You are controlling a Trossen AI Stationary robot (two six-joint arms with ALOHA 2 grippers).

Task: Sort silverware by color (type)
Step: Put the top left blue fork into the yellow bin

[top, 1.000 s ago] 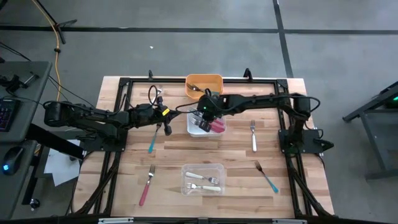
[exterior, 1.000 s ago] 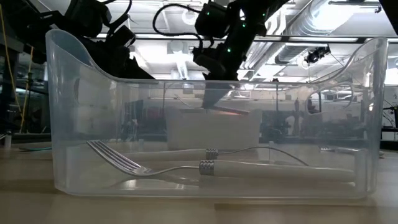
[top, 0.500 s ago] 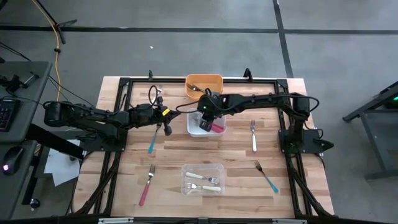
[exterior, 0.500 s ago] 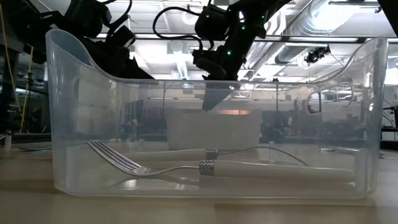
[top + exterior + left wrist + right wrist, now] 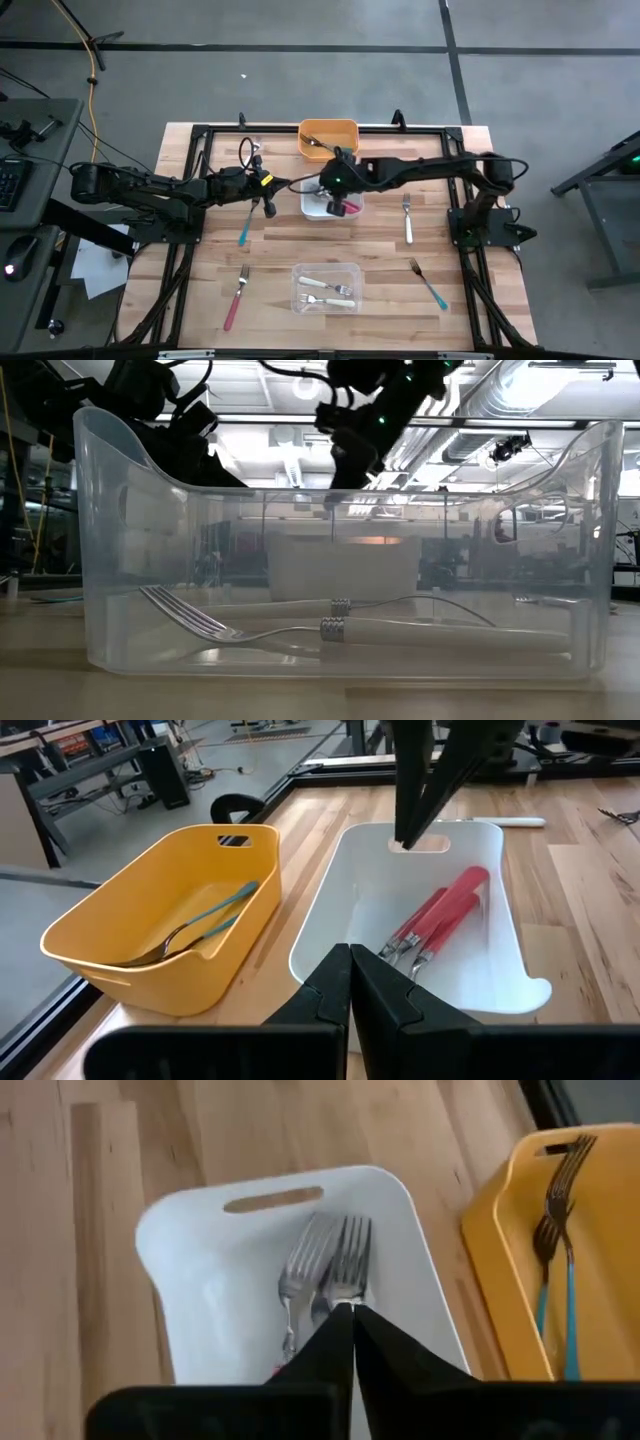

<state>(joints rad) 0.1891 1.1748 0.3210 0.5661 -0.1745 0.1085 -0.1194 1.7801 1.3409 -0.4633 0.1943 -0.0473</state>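
high view: right gripper, fingers pressed together and empty, hangs over the small white plastic bin holding pink-handled forks; left gripper, also closed, waits beside a teal-handled fork on the wooden table.
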